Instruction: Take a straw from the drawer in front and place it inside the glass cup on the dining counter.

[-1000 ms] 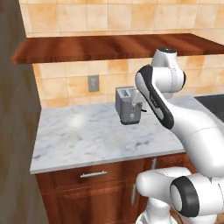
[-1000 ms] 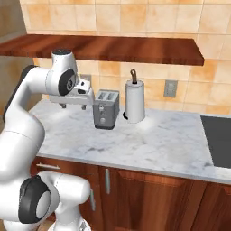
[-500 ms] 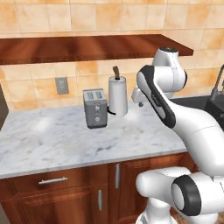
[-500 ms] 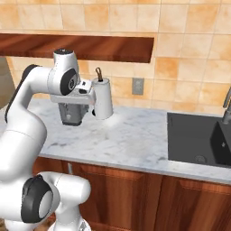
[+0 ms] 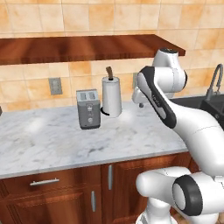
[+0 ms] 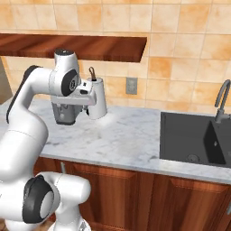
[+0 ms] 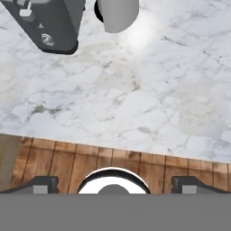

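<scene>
Left base view: the drawer (image 5: pixel 43 182) sits closed at lower left under the worktop (image 5: pixel 65 140), with a toaster (image 5: pixel 88 109) and paper towel roll (image 5: pixel 111 97) behind. Right base view: the sink (image 6: pixel 194 140) lies at right; a low arm sweep could strike the toaster. Hand view: the gripper (image 7: pixel 113 184) is spread wide and empty; the straw is presumably hidden inside the drawer.

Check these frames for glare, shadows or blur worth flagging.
Left base view: sharp, with soft sheen on the marble worktop. Right base view: bright patch beside the paper towel roll; the sink reads dark. Hand view: white glare below the roll, toaster cropped.
</scene>
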{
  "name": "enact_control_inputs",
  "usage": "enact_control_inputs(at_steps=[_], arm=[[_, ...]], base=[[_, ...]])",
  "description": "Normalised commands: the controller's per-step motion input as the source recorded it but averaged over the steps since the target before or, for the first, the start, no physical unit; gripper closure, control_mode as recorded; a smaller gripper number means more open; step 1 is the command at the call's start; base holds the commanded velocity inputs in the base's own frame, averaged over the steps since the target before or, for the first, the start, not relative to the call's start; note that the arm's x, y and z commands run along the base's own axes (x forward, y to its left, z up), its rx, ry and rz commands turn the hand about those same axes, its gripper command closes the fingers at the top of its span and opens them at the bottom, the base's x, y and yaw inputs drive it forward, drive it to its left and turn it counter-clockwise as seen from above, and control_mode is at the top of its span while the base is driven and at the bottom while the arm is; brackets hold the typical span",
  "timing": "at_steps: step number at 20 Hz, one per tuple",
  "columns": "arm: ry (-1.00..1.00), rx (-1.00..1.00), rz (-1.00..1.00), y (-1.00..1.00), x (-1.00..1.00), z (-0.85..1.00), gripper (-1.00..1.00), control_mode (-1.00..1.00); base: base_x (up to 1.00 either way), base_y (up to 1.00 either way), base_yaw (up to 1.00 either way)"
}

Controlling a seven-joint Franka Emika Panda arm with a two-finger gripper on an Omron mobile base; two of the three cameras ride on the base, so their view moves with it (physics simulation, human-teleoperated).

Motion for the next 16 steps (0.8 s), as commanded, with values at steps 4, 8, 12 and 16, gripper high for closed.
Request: enact_control_inputs(at_steps=[4, 8, 12, 16], arm=[[0.0, -0.15, 0.16, 0.49, 0.0, -0.23, -1.0, -1.0], [0.0, -0.16, 0.15, 0.58, -0.02, -0.16, -1.0, -1.0], [0.0, -0.12, 0.14, 0.41, -0.12, -0.05, -1.0, -1.0], [0.0, -0.1, 0.14, 0.34, -0.16, -0.02, -1.0, -1.0]], base=[[0.0, 0.0, 0.0], [0.0, 0.0, 0.0], [0.0, 0.0, 0.0], [0.0, 0.0, 0.0]])
